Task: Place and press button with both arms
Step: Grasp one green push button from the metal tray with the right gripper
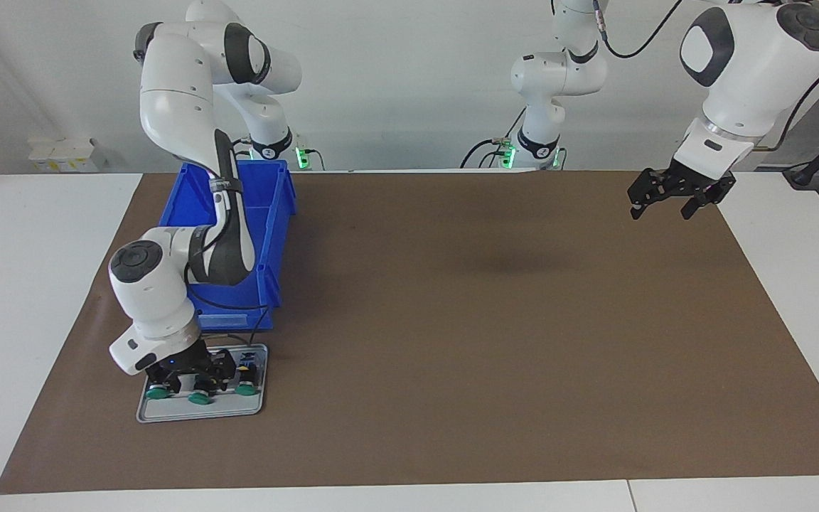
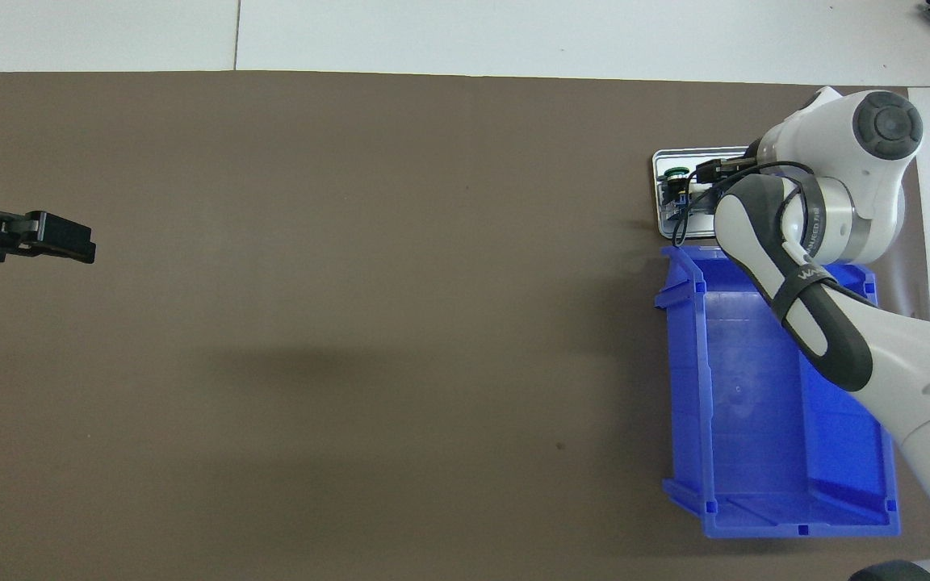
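A: Covering most of the white table (image 1: pixel 47 284) is a brown mat (image 1: pixel 452 320), pale wall above. The grey tray (image 1: pixel 200 410) sits at the right arm's end, just farther from the robots than the blue bin (image 2: pixel 756 403).

B: Three buttons lie in it, green caps pointing away from the robots, long axes flat. The right gripper (image 1: pixel 200 370) is down over the middle button (image 1: pixel 200 398); its jaws can't be made out.

A: The left gripper (image 1: pixel 672 199) hangs jaws wide over the mat's edge.

B: From overhead the arm hides the tray; one cap (image 2: pixel 676 172) shows.
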`<action>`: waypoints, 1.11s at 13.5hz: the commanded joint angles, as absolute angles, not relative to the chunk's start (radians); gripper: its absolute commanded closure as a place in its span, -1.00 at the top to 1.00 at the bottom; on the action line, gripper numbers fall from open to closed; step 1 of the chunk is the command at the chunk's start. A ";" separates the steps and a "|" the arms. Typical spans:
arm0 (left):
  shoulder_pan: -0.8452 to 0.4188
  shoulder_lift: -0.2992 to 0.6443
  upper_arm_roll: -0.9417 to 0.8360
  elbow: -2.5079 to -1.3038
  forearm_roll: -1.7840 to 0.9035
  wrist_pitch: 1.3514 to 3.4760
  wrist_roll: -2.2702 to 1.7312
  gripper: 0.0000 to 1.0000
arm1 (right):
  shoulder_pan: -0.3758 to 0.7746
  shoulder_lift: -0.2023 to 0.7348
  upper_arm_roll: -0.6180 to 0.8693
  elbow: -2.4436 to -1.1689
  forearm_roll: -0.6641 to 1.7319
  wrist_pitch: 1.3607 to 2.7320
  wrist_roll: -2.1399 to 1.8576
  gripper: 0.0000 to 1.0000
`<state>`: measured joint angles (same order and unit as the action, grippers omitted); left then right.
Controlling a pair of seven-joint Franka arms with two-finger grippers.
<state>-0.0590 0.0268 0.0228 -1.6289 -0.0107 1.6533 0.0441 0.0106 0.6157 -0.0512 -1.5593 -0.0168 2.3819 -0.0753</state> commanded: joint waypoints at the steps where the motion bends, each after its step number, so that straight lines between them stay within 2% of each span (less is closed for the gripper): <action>1: -0.049 0.006 0.015 -1.652 0.008 1.658 0.043 1.00 | -0.008 0.563 -0.037 -1.617 0.009 2.350 -0.132 0.85; 3: -0.049 0.006 0.015 -1.652 0.008 1.657 0.043 1.00 | -0.009 0.552 -0.037 -1.632 0.009 2.323 -0.136 0.84; 5: -0.049 0.006 0.015 -1.652 0.008 1.657 0.043 1.00 | -0.023 0.540 -0.035 -1.663 0.009 2.322 -0.179 0.69; 6: -0.049 0.006 0.015 -1.652 0.008 1.657 0.043 1.00 | -0.026 0.540 -0.035 -1.664 0.009 2.324 -0.190 0.55; 7: -0.049 0.006 0.015 -1.652 0.008 1.657 0.043 1.00 | -0.028 0.538 -0.035 -1.664 0.009 2.327 -0.195 0.30; 8: -0.049 0.006 0.015 -1.652 0.008 1.657 0.043 1.00 | -0.028 0.540 -0.035 -1.666 0.009 2.333 -0.193 -0.15; 9: -0.049 0.006 0.015 -1.652 0.008 1.657 0.043 1.00 | -0.025 0.540 -0.035 -1.664 0.011 2.335 -0.186 -0.99; 13: -0.049 0.006 0.015 -1.652 0.009 1.657 0.043 1.00 | 0.005 0.545 -0.037 -1.562 0.049 2.284 -0.090 -1.00; 15: -0.049 0.006 0.015 -1.652 0.009 1.657 0.043 1.00 | 0.041 0.534 -0.052 -1.488 0.031 2.202 0.068 -1.00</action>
